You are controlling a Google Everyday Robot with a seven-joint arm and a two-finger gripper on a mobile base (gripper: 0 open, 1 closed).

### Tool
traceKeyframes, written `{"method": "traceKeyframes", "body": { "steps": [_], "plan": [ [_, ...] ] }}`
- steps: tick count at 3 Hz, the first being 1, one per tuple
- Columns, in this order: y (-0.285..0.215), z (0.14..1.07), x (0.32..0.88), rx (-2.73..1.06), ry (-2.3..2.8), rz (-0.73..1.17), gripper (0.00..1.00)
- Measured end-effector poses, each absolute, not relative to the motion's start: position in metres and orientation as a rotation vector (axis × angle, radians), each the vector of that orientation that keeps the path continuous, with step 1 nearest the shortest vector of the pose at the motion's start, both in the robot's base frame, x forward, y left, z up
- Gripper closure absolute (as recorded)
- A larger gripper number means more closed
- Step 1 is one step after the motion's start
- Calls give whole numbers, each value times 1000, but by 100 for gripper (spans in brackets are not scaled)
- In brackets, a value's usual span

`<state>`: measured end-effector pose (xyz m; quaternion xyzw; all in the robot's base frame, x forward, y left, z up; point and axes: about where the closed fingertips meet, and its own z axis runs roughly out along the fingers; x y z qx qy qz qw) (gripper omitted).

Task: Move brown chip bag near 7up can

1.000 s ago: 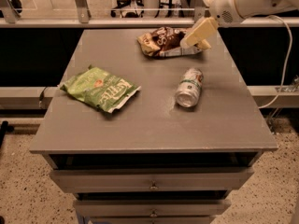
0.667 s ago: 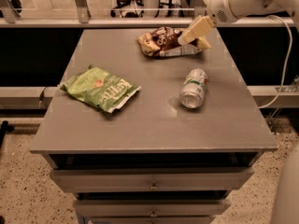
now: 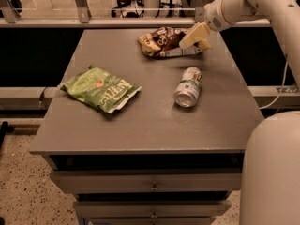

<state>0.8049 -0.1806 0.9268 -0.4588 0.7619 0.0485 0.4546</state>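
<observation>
Little has shifted since the earlier frames: the hand (image 3: 194,35) has edged slightly lower against the end of the brown chip bag (image 3: 161,41), and more of the robot's pale body (image 3: 272,172) now fills the lower corner; the bag lies where it was, but the can has rolled a little left.

Camera view: the 7up can (image 3: 188,87) lies on its side on the bench (image 3: 140,125). Beyond the can, toward the bench's far edge, lies the brown chip bag, apart from it. The hand sits at the bag's end nearest above the can; whether it is spread or pinching the foil I cannot tell. The green chip bag (image 3: 101,89) lies well to the left of the can as seen.

My judgement is that the step is securing the bag. A firm hold on the crimped end, then a low drag or short lift toward the can, should stop short of nudging it, since it could roll.

White lettering on the green bag appears to read "Kettle"; the brown bag's writing and the can's green and red markings are not legible.
</observation>
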Motion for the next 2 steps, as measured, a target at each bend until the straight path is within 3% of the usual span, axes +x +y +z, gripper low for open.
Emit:
{"method": "traceKeyframes", "body": {
  "steps": [1, 2],
  "plan": [
    [-185, 916, 810, -1133, 1908, 111, 0],
    [-189, 908, 812, -1132, 1930, 109, 17]
  ]
}}
